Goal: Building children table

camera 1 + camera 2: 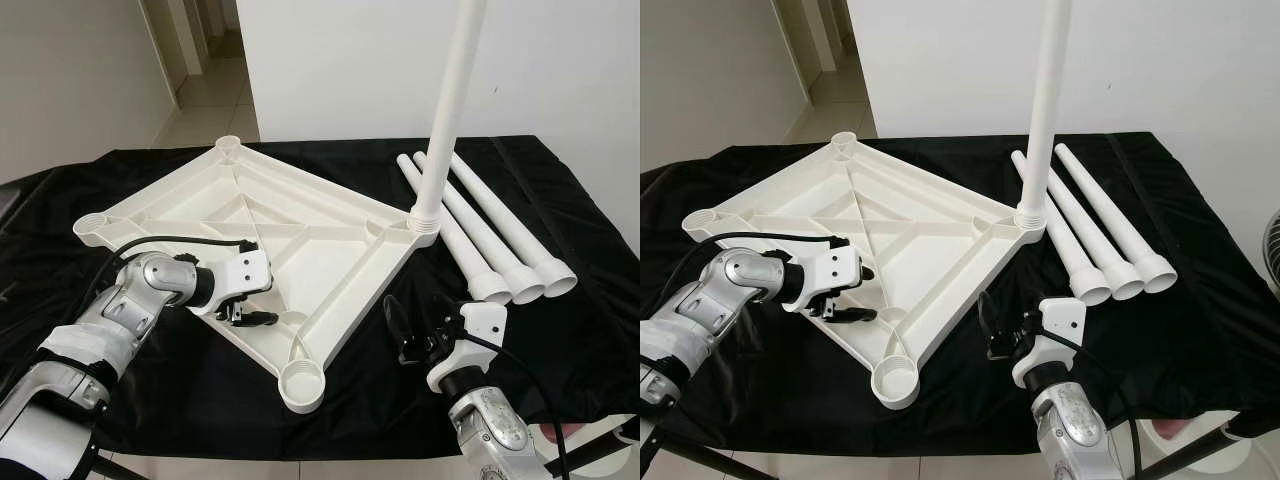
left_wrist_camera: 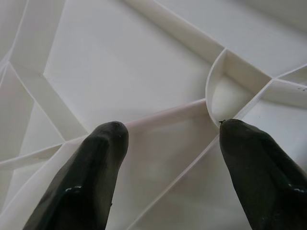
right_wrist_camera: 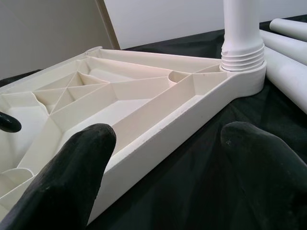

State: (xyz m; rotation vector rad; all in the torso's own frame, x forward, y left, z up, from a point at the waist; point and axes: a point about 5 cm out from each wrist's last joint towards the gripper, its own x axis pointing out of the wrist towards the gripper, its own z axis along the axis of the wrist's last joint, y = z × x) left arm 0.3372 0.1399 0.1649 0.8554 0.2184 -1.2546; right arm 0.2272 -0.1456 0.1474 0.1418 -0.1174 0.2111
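Note:
A white plastic tabletop (image 1: 300, 235) lies upside down on the black cloth, ribs facing up. One white leg (image 1: 452, 100) stands upright in its right corner socket (image 1: 425, 220). Three loose legs (image 1: 495, 240) lie side by side to the right. The corner sockets at the near end (image 1: 302, 383), the left (image 1: 92, 226) and the far end (image 1: 228, 146) stand empty. My left gripper (image 1: 250, 315) hovers open over the ribs by the near-left edge, its fingers (image 2: 86, 177) just above the plastic. My right gripper (image 1: 415, 325) is open, low over the cloth beside the near-right edge (image 3: 158, 143).
The black cloth (image 1: 560, 330) covers the whole work table, whose front edge runs close to my arms. A white wall (image 1: 340, 60) stands behind and a hallway (image 1: 200, 60) opens at the far left. A fan (image 1: 1272, 250) shows at the right edge.

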